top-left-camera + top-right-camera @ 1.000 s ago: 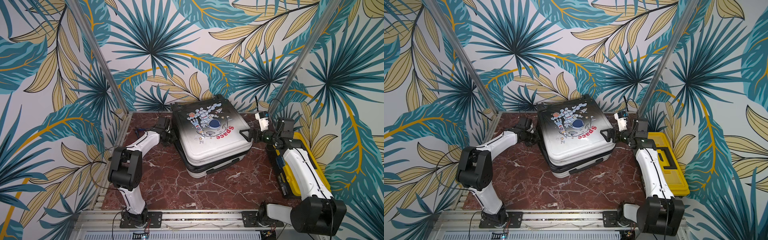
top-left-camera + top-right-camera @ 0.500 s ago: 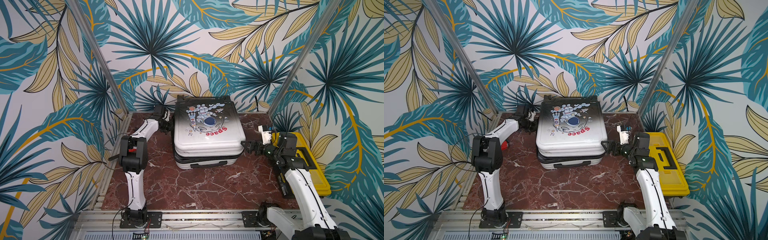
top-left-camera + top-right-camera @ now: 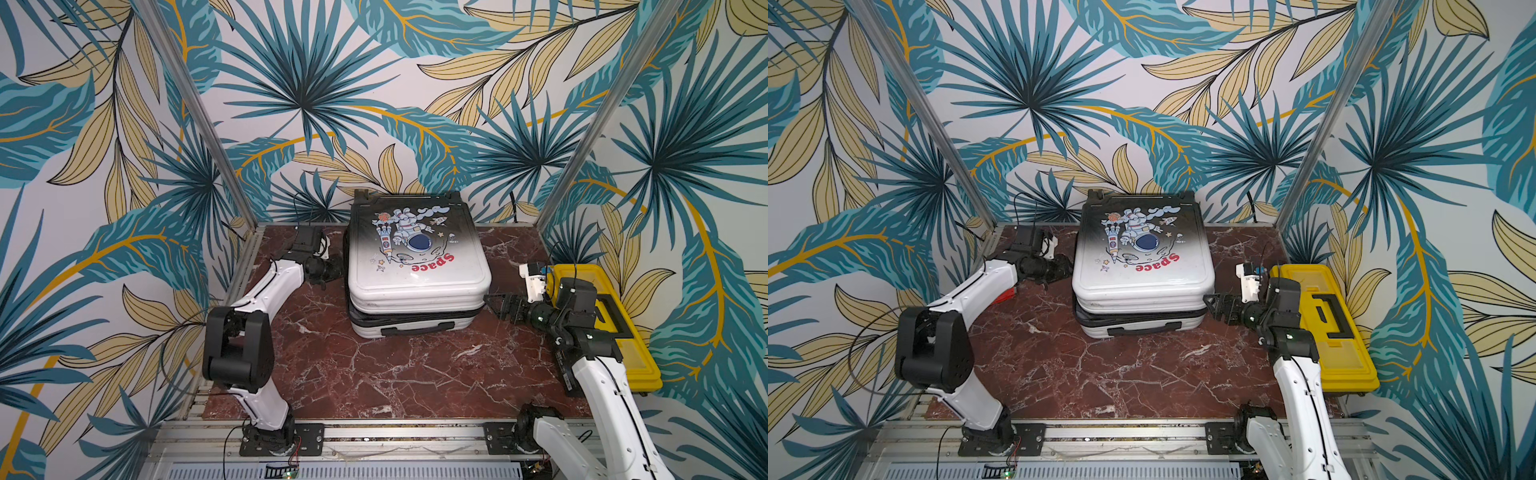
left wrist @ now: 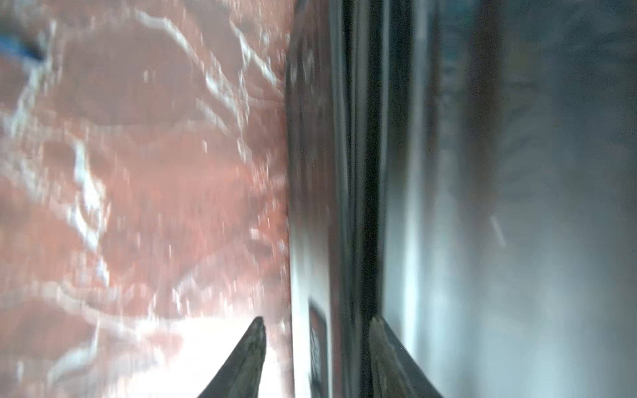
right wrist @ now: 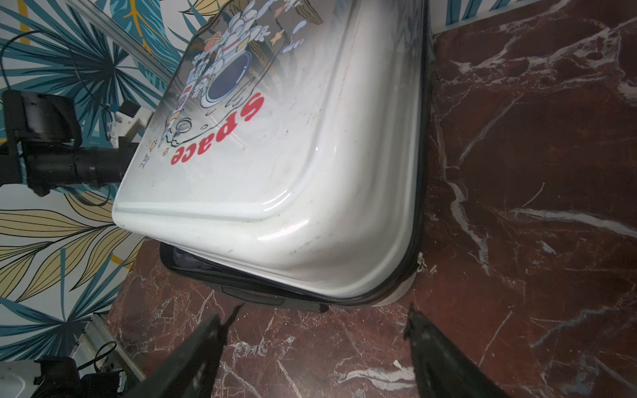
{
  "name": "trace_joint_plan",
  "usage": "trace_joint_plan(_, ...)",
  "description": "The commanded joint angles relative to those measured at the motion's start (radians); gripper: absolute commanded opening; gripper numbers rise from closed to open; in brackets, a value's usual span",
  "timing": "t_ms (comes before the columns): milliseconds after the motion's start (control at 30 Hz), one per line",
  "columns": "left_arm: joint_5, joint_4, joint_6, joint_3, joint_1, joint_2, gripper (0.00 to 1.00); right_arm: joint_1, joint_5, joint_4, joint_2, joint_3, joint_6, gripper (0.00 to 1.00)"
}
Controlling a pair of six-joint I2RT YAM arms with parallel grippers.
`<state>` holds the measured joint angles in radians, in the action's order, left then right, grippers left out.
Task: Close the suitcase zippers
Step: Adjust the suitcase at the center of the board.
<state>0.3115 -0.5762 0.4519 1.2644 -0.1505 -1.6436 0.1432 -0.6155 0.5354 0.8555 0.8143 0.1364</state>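
1 suitcase (image 3: 415, 266) lies flat on the counter (image 3: 395, 374), at the middle of the frame in both top views, its far end against the back wall and the astronaut print and red "Space" facing up. 1 black zipper track (image 5: 418, 206) runs round the seam. Along the front side the 2 shell halves gape, with dark lining showing, and 1 small pale pull tab (image 5: 421, 264) sits at a corner. 1 black handle is set in the front face.

The left fingers (image 4: 248, 361) are at the case's left side, parted, with the lower shell's edge and the seam between them. That view is too blurred to tell whether they touch it. The right fingers (image 5: 434, 351) stand wide apart just off the front right corner, holding nothing.

There are 2 white arms. 1 yellow toolbox (image 3: 636, 357) sits at the right edge. The counter is red-brown marble with white veins. Leaf-patterned wallpaper covers the walls, with 2 metal posts in the back corners.
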Motion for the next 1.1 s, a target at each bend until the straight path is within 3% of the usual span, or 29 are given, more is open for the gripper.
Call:
trace_joint_plan(0,0.012,-0.011,0.043,-0.084,-0.048,0.066,0.49,-0.008,0.029,0.071,-0.032,-0.021,0.021,0.83)
trace_joint_plan(400,-0.014,-0.004,0.051,-0.251,-0.081,0.111,0.29,-0.008,0.042,0.134,-0.047,-0.023,0.004,0.8)
trace_joint_plan(667,-0.032,-0.002,-0.006,-0.193,-0.032,0.088,0.0,-0.009,0.059,0.114,-0.073,-0.087,0.003,0.75)
trace_joint_plan(800,-0.008,-0.002,-0.049,-0.145,0.04,0.043,0.0,-0.01,0.046,0.026,-0.094,-0.152,0.036,0.72)
trace_joint_plan(1067,0.017,-0.004,-0.105,-0.036,0.076,-0.056,0.0,-0.069,-0.021,-0.297,-0.041,-0.288,0.131,0.68)
